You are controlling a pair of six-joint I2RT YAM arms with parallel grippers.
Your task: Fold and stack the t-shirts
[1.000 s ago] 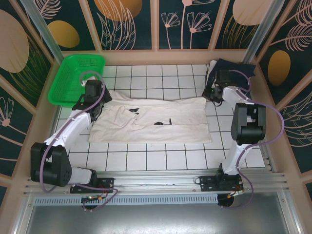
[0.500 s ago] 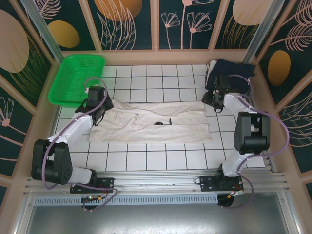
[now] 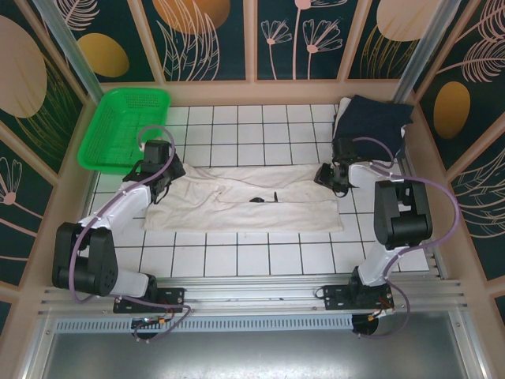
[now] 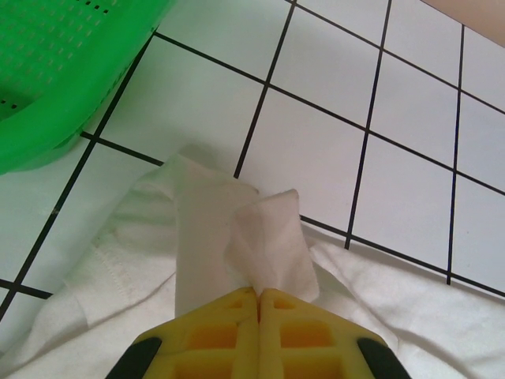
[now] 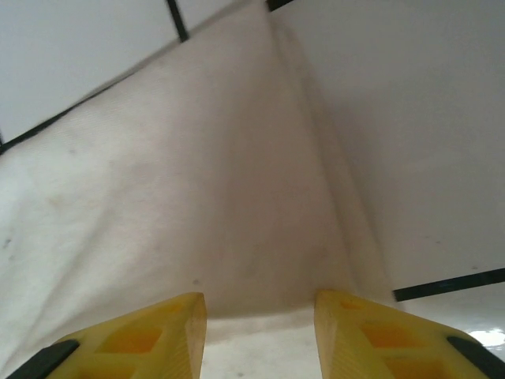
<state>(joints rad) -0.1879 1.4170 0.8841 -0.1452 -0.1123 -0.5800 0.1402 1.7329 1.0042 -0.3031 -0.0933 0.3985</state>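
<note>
Two t-shirts are on the white tiled bench (image 3: pixel 260 257). The cream t-shirt (image 3: pixel 252 201) lies spread across the middle, with its long edges already turned in. The navy t-shirt (image 3: pixel 372 118) lies folded in the far right corner. A green mesh basket (image 3: pixel 134 89) stands in the far left corner.

The left fingers (image 4: pixel 237 312) are closed on a pinched tuck of cream cloth at the shirt's far left corner. The right fingers (image 5: pixel 158 332) stand apart over the shirt's right edge and hold nothing.

I judge that the cream shirt is in the middle of its fold. The next move seems to call for the right fingers to go down and pinch that edge, so that both arms can carry the cloth over together.
</note>
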